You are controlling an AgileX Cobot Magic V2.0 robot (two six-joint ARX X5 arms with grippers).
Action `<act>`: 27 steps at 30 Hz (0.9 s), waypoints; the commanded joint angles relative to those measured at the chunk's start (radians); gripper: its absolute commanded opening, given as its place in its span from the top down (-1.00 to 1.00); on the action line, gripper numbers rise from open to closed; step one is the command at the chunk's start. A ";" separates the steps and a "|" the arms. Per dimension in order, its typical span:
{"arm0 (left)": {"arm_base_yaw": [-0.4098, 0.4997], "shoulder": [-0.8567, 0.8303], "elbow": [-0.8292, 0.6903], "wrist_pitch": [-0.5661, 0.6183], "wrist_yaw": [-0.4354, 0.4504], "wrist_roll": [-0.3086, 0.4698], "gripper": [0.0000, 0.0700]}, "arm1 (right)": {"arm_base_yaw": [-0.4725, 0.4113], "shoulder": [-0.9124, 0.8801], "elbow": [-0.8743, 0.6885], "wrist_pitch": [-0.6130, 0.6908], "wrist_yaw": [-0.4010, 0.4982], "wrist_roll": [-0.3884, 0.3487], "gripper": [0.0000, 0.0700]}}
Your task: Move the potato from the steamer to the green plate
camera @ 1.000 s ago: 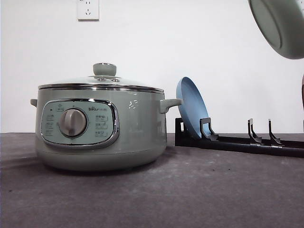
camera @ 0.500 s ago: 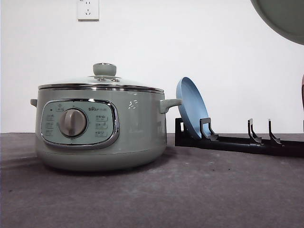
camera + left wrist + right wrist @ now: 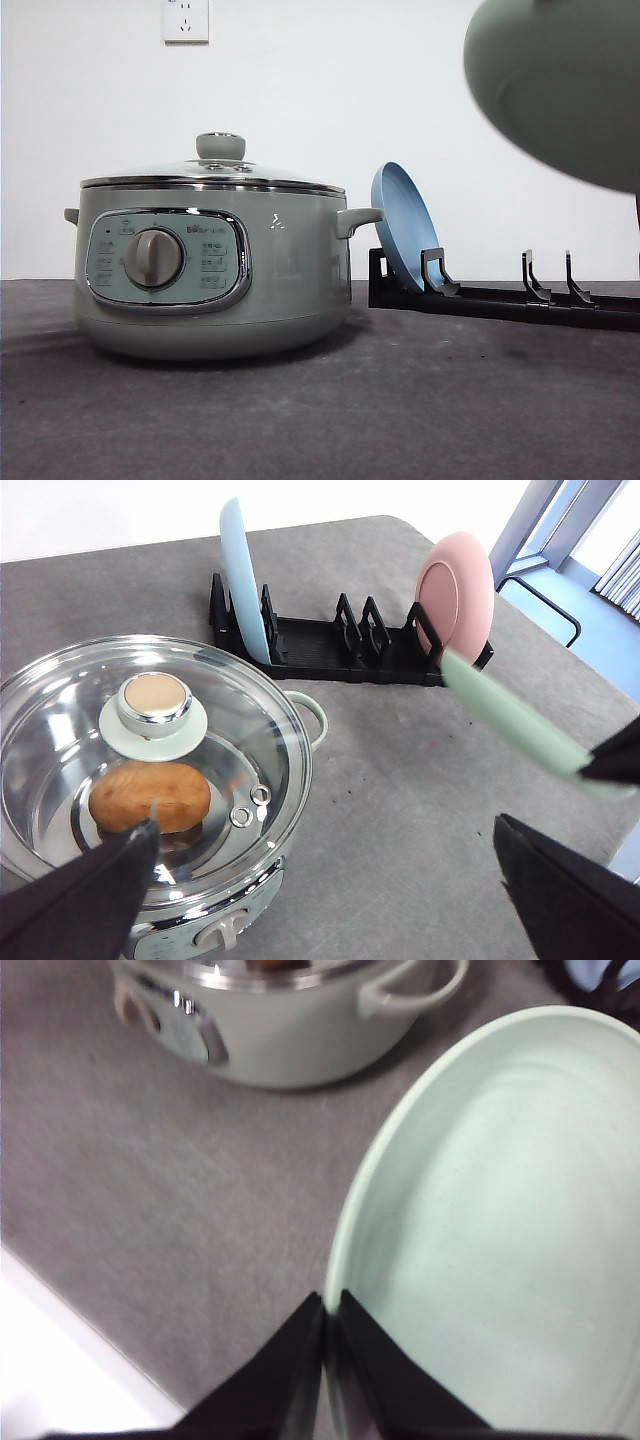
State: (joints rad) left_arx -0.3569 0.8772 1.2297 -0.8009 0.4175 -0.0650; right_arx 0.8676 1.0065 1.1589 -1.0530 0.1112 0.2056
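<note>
The grey table (image 3: 420, 410) carries the steamer (image 3: 215, 270), which sits on its left half as the front camera sees it, control panel and dial facing that camera and the knobbed glass lid (image 3: 150, 750) closed on top. Inside the pot, seen through the lid from the left wrist, the potato (image 3: 150, 797) lies on its side beside the lid's knob, its long axis running roughly level across that picture, one blunt end toward the pot's side handle. Behind and to the right of the steamer a black dish rack (image 3: 500, 295) stands on the table; a blue plate (image 3: 403, 225) leans on edge in the slot at the end nearest the pot, and a pink plate (image 3: 456, 593) stands on edge at the far end. The green plate (image 3: 500, 1230) is up in the air above the right side of the table, well clear of the rack, tilted so its underside faces the front camera and its hollow faces the right wrist camera; from the left wrist it shows edge-on as a slanted pale green bar. The right gripper (image 3: 331, 1310) has its fingers pressed together on the plate's rim. The left gripper (image 3: 330, 880) hangs over the table beside the steamer, its dark fingers (image 3: 80, 900) spread wide apart with nothing between them.
</note>
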 commanded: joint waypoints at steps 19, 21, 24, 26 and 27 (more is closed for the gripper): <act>-0.005 0.007 0.021 0.008 0.003 0.021 -1.00 | 0.264 0.383 -0.191 0.192 0.211 0.125 0.98; -0.005 0.007 0.021 0.008 0.003 0.021 -1.00 | 0.276 0.421 -0.191 0.236 0.211 0.125 0.98; -0.005 0.007 0.021 0.008 0.003 0.021 -1.00 | 0.293 0.470 -0.191 0.288 0.215 0.131 0.98; -0.005 0.007 0.021 0.008 0.003 0.021 -1.00 | 0.303 0.503 -0.191 0.297 0.243 0.148 0.98; -0.005 0.007 0.021 0.008 0.003 0.022 -1.00 | 0.306 0.520 -0.191 0.295 0.262 0.157 0.98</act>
State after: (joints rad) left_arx -0.3568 0.8772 1.2298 -0.8013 0.4175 -0.0612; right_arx 1.1582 1.5005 0.9599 -0.7579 0.3483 0.3327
